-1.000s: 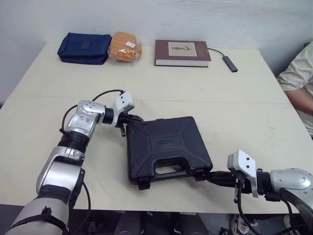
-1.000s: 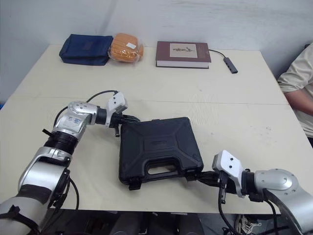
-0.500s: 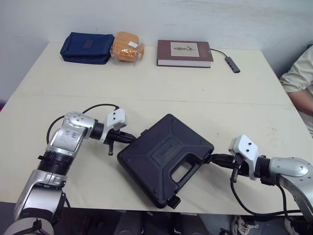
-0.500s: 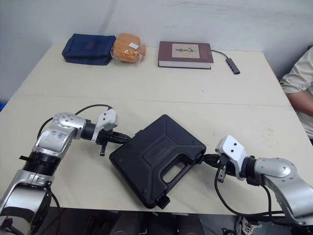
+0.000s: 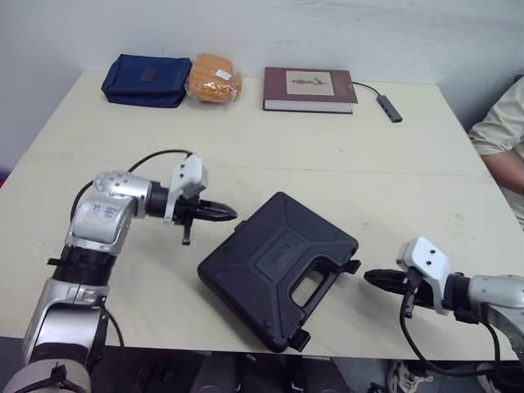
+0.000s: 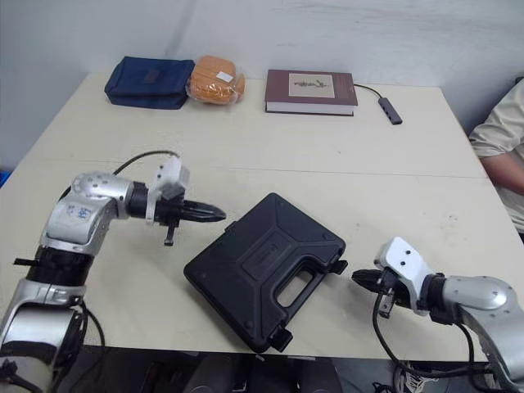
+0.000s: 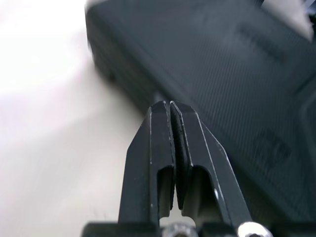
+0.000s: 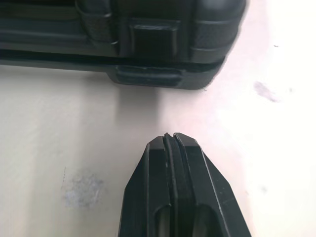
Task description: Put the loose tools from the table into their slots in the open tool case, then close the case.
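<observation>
Lying shut, the tool case (image 5: 278, 266) sits between left fingers (image 5: 214, 212) and right fingers (image 5: 383, 280), both pairs closed.

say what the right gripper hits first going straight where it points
Most likely the tool case: the right gripper points at its side wall by a latch, with a gap of bare table between.

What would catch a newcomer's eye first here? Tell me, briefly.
The black case lies shut and askew near the front edge of the table. The left claw and the right claw, both shut, point at it from either side. Along the far edge sit a blue pouch, an orange bundle and a book.
</observation>
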You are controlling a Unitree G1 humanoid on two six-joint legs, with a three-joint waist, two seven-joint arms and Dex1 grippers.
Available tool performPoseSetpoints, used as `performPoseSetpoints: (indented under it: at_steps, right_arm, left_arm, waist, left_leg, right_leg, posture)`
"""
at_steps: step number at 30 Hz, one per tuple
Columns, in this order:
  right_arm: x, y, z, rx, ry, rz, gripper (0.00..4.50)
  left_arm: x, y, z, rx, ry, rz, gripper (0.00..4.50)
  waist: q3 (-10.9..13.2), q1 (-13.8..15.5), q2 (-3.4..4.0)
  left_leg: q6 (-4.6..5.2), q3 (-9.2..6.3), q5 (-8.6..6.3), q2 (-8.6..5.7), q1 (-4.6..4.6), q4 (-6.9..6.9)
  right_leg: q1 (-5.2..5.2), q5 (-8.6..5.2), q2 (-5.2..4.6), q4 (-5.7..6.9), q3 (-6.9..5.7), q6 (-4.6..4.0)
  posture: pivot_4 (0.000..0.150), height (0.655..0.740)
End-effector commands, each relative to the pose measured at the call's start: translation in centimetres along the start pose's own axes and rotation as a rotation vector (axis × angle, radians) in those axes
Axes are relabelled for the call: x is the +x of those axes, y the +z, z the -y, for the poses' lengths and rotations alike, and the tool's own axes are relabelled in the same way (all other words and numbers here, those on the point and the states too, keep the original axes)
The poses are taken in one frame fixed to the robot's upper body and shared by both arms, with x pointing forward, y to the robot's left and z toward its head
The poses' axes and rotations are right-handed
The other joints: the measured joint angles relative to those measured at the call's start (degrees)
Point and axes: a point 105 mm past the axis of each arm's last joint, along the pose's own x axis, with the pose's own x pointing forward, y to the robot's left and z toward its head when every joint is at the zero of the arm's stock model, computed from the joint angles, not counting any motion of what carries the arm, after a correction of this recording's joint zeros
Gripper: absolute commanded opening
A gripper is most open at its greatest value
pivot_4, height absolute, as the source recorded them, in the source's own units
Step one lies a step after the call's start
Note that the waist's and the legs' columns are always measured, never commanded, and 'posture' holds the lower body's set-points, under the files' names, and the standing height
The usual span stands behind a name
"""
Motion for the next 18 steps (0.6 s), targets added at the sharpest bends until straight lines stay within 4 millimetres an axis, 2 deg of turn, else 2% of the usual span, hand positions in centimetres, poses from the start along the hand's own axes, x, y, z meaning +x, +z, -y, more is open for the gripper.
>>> performPoseSetpoints:
  at_steps: [1, 4, 6, 9, 12, 16, 18]
  right_arm:
    - [-0.2, 1.2, -0.8, -0.015, 0.004, 0.04, 0.0]
    - [0.3, 1.7, -0.9, -0.013, -0.012, 0.066, 0.0]
    - [0.7, 2.0, -0.7, -0.02, -0.026, 0.077, 0.0]
    - [1.0, 2.3, -0.6, -0.02, -0.034, 0.086, 0.0]
    - [1.1, 2.4, -0.6, -0.018, -0.034, 0.087, 0.0]
    - [1.2, 2.3, -1.0, 0.012, -0.016, 0.085, 0.0]
    - [1.2, 2.3, -1.2, 0.014, -0.009, 0.084, 0.0]
  left_arm:
    - [3.1, 2.9, 1.3, 0.093, -0.122, 0.066, 0.07]
    - [6.4, 3.6, 1.7, 0.146, -0.18, 0.065, 0.07]
    - [8.3, 4.1, 1.2, 0.126, -0.172, 0.072, 0.07]
    - [11.3, 3.9, 1.2, 0.123, -0.199, 0.057, 0.07]
    - [12.1, 3.6, 1.7, 0.119, -0.25, 0.051, 0.07]
    - [13.8, 3.5, 4.1, 0.151, -0.401, 0.077, 0.07]
    - [14.6, 2.4, 4.0, 0.18, -0.393, 0.016, 0.07]
  waist:
    - [0.0, 0.1, 0.0]
    - [0.0, 0.1, 0.0]
    - [0.0, -0.1, 0.0]
    - [0.0, -0.1, 0.0]
    - [0.0, -0.2, 0.0]
    - [0.0, 0.0, 0.0]
    - [0.0, 0.2, 0.0]
  left_leg:
    - [0.0, -0.03, 0.0, -0.01, -0.01, 0.0]
    - [0.0, -0.01, 0.0, -0.03, -0.01, 0.03]
    - [0.0, 0.01, 0.01, -0.03, -0.01, 0.04]
    - [-0.02, 0.03, 0.06, -0.03, 0.02, 0.06]
    - [-0.03, 0.04, 0.07, -0.01, 0.02, 0.02]
    - [-0.04, 0.02, 0.08, 0.01, 0.0, 0.03]
    - [-0.04, 0.01, 0.07, 0.0, 0.0, 0.06]
  right_leg:
    - [0.02, 0.0, 0.0, -0.01, -0.04, 0.0]
    - [0.04, 0.01, 0.02, -0.01, -0.04, 0.01]
    - [0.02, 0.01, 0.05, 0.0, -0.04, 0.01]
    - [0.01, 0.01, 0.09, 0.04, -0.03, 0.02]
    - [-0.03, 0.01, 0.11, 0.05, 0.0, 0.01]
    - [-0.04, 0.0, 0.14, 0.04, 0.0, 0.01]
    - [0.0, 0.01, 0.11, 0.03, 0.0, 0.01]
  posture:
    - [0.15, 0.74]
    - [0.15, 0.74]
    - [0.15, 0.74]
    - [0.15, 0.74]
    - [0.15, 0.74]
    - [0.15, 0.74]
    - [0.15, 0.74]
